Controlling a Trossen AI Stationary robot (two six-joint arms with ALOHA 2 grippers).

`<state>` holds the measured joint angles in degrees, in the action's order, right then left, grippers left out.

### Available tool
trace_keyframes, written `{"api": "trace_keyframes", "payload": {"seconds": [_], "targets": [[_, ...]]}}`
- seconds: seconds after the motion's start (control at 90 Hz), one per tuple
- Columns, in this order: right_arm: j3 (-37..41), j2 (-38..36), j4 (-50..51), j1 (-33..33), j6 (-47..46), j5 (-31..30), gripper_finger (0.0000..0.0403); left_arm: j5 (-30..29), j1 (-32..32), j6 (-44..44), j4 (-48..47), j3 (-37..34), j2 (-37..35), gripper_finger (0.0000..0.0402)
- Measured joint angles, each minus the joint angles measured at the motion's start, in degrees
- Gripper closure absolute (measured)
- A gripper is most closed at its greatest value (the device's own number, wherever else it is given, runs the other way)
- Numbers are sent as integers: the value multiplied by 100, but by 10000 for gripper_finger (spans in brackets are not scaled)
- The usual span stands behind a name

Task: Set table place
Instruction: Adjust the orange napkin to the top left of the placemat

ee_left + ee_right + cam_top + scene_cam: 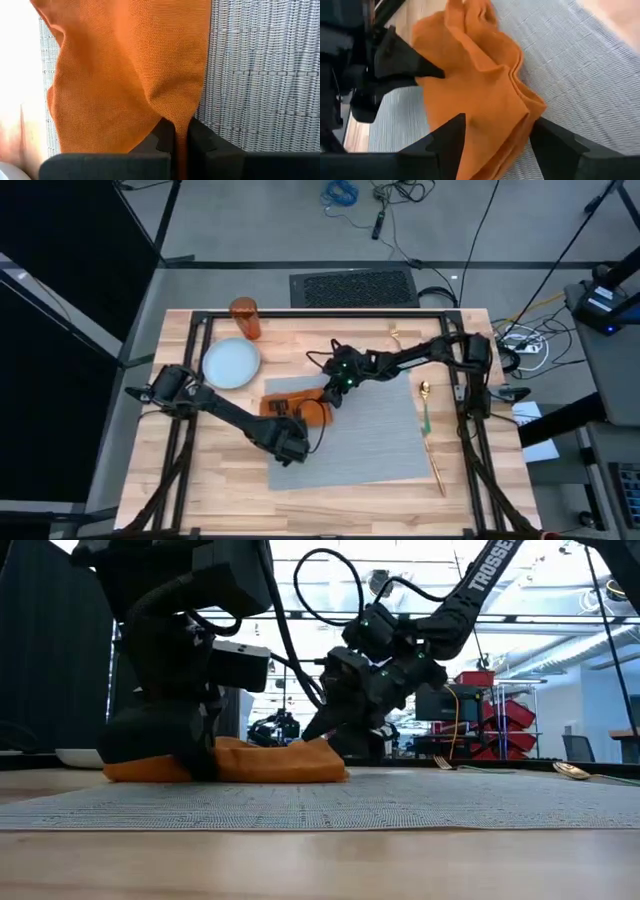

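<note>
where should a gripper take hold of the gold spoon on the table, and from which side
Grip the spoon at the middle of its green handle, coming straight down from above. It lies flat on the bare table just off the placemat's right edge, handle straight and narrow, so the fingers should close across its width.

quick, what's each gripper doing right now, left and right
Left gripper: shut on a pinched fold of the napkin, over the placemat.
Right gripper: open, its fingers either side of the napkin's other end, not yet closed.
</note>
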<state>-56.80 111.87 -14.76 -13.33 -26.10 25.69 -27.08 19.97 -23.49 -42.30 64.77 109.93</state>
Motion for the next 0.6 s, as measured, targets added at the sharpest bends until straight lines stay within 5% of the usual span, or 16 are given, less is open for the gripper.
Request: {"api": "trace_keyframes", "payload": {"seconds": [0.233,0.6], "targets": [[0,0,210,-7,528,-13,386,-38,2,13,-19,23,1,401],[-84,-2,262,7,731,-19,401,-471,55,149,-184,328,11,401]]}}
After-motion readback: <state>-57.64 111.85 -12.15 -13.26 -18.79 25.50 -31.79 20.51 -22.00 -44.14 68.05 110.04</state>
